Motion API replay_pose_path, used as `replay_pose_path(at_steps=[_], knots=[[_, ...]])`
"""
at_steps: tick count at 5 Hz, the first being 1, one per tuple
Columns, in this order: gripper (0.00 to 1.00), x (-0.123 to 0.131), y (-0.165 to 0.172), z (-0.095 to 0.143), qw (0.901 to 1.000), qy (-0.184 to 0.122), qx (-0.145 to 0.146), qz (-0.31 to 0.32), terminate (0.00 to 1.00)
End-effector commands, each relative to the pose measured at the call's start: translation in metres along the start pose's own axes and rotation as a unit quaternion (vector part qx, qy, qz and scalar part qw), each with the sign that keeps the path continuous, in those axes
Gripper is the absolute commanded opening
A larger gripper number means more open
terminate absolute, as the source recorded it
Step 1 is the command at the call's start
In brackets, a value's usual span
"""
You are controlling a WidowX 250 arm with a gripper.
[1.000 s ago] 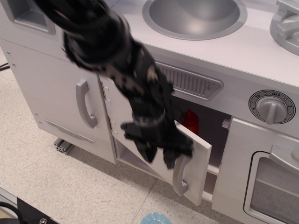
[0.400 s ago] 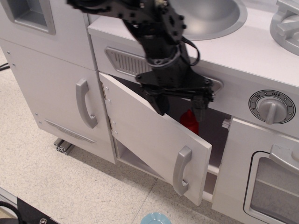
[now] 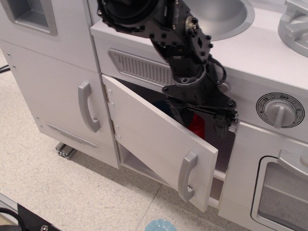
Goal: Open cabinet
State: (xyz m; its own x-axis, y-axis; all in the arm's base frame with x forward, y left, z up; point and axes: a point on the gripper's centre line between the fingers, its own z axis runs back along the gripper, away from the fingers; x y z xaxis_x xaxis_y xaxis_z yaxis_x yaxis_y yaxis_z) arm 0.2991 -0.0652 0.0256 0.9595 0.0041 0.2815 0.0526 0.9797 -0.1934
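— Where's the cabinet point(image 3: 159, 144) now?

— Low in the middle of the toy kitchen, under the ribbed vent point(image 3: 144, 67). Its flat, wide door stands swung out toward us, hinged on the left edge. Two small hinges there, one above the other. One smooth grey bar handle point(image 3: 186, 175) near the free edge, upright and slightly bowed.

— And the arm?

— The black claw point(image 3: 199, 120) hangs over the door's top edge, in the mouth of the opening, fingers pointing down and spread apart. It has hold of nothing.

— Anything inside?

— One red thing point(image 3: 197, 126), partly hidden behind the claw; I can't tell what it is.

— What else is around?

— All matt pale grey panels. One taller narrow door point(image 3: 57, 91) on the left with a curved handle point(image 3: 87, 107). One round dial point(image 3: 280, 110) on the right, above the windowed oven door point(image 3: 284, 192). One round metal sink bowl point(image 3: 221, 17) on top. The floor point(image 3: 57, 192) is speckled beige tile, and a small light-blue round thing point(image 3: 161, 225) lies at the bottom edge.
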Motion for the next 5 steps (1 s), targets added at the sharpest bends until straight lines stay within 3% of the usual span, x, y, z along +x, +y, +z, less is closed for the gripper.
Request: replay_pose_path(at_steps=[1,5], knots=[[1.0,0.002,-0.002,-0.003,0.9996,-0.016,-0.003,-0.023,0.0],[1.0,-0.067,0.074,0.008,0.9956,0.057,0.072,0.014,0.0]])
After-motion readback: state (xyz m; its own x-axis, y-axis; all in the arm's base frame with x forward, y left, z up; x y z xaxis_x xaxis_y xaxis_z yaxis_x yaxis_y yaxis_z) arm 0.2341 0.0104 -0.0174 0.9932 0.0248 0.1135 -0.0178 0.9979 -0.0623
